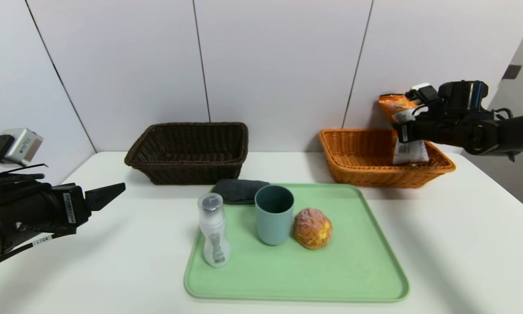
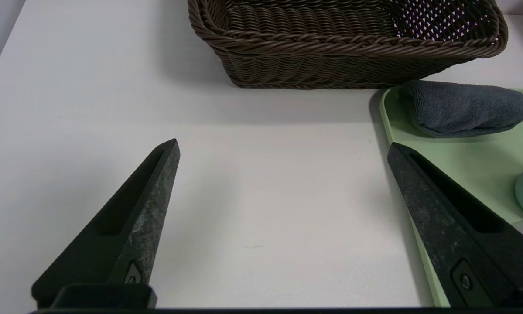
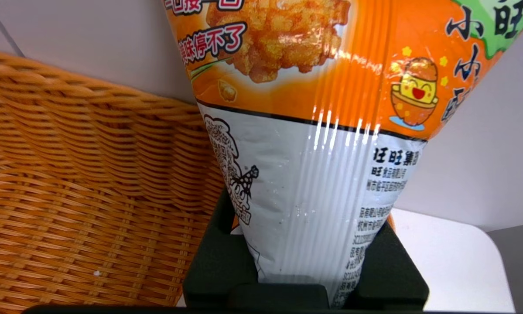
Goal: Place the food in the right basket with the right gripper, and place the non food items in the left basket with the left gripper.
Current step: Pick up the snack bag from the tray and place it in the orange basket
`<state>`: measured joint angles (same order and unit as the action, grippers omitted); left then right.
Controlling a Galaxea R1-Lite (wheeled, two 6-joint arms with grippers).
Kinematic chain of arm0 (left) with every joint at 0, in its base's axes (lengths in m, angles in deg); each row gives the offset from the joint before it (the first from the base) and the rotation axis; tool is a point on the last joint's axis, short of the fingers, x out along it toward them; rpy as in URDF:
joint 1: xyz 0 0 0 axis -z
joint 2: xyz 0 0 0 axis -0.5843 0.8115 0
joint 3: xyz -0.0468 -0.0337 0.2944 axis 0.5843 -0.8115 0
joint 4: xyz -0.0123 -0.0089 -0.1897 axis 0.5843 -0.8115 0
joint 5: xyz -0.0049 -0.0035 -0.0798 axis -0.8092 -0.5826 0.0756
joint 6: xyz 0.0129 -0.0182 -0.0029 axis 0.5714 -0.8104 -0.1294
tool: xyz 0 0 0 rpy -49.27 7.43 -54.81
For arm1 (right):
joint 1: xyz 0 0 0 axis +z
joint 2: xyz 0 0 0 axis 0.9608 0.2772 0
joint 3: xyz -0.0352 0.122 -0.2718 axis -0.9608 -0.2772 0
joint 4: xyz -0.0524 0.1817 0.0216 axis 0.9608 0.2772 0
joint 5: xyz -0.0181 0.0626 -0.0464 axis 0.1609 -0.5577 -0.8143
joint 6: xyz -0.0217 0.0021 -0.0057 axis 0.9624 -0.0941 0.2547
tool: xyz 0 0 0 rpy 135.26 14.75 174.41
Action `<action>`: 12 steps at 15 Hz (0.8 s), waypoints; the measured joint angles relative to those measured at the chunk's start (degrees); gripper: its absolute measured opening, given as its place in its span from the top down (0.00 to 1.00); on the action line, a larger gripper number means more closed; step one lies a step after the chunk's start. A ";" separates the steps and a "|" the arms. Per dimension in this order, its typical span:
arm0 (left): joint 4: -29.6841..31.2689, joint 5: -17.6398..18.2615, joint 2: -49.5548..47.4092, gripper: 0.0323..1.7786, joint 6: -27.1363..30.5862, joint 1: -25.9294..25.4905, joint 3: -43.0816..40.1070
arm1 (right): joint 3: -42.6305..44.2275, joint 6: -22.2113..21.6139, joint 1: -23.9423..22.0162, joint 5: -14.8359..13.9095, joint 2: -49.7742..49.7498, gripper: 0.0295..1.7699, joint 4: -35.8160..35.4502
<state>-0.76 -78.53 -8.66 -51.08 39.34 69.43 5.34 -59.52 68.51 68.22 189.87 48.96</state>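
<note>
1. Right gripper point(image 1: 404, 131): your jaws are clamped on the snack packet point(image 1: 403, 131), which stands upright between them, orange end above the jaws and white printed end below.
2. Orange-tan basket point(image 1: 357, 163): it sits directly beneath your right jaws; the packet's lower end hangs inside its far right corner. Whether the packet touches the weave, you cannot tell.
3. Left gripper point(image 2: 283, 150): your jaws stand wide apart and hold nothing, hovering over bare table point(image 2: 265, 196).
4. Dark brown basket point(image 2: 344, 48): it lies ahead of your left jaws, well apart from them.
5. Grey cloth point(image 2: 464, 109): rolled, it lies on the green tray point(image 1: 353, 270) ahead of the right-hand finger of your left jaws.
6. Teal cup point(image 1: 274, 213): upright on the tray, beyond the left jaws' right-hand side.
7. White bottle point(image 1: 213, 233): upright at the tray's near left edge, nearer your left jaws than the cup.
8. Bun point(image 1: 312, 228): on the tray, touching or just beside the cup, well apart from both jaws.
</note>
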 joint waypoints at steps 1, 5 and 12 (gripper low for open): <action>-0.02 0.00 0.00 0.05 0.02 0.00 0.02 | -0.02 -0.06 -0.05 0.09 0.35 0.76 -0.06; -0.05 0.01 0.00 0.05 0.00 0.00 0.07 | 0.33 -0.56 0.45 0.30 1.07 0.76 -0.04; -0.02 0.01 0.00 0.05 -0.04 0.02 0.07 | 1.32 -3.61 1.30 0.30 2.07 0.76 -3.95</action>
<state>-0.79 -78.52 -8.66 -51.11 39.36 69.51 6.65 -63.13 69.81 68.53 191.94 45.01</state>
